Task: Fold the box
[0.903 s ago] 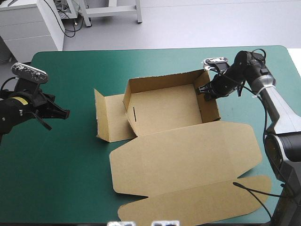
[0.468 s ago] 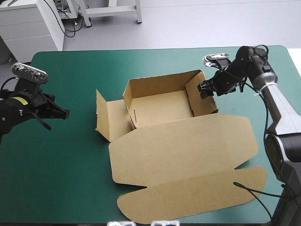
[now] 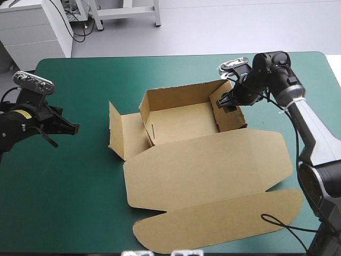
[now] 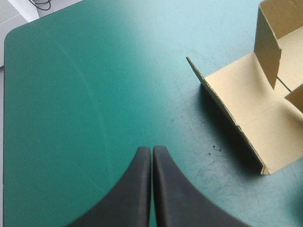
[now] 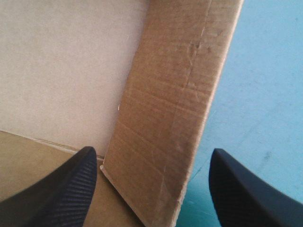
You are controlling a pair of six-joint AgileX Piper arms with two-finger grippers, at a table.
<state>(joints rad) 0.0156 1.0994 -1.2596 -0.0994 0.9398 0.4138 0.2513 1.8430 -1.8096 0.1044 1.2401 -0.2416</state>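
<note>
At upper right, right pincer [image 3: 226,102], spread astride the box [image 3: 205,170] wall, has opened wider; left pincer [image 3: 73,128] closed, empty, above tabletop [image 3: 64,186].

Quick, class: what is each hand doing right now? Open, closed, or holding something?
Left hand: closed, holding nothing.
Right hand: open, straddling a wall of the box.
</note>
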